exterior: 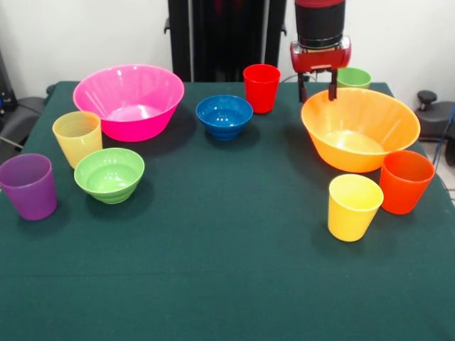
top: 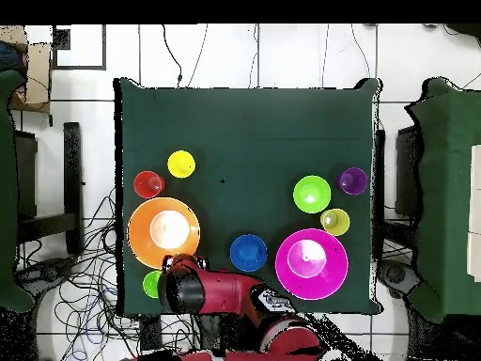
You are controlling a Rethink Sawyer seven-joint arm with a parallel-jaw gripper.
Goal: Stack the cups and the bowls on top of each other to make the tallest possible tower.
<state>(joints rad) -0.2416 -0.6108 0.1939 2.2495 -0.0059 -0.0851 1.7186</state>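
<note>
Pincer (exterior: 317,87) just above orange bowl (exterior: 360,138)

On the green cloth tabletop (exterior: 213,270), the red and black arm's tool (exterior: 317,91) hangs open above the far rim of the large orange plastic bowl (exterior: 360,138), two dark fingers (exterior: 332,84) pointing down. A green plastic cup (exterior: 355,77) stands just behind it, a red plastic cup (exterior: 261,87) nearby.

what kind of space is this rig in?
Likely a robotics lab: a green-clothed table on a white tiled floor, loose cables trailing beside it, and other green-clothed tables at the sides.
</note>
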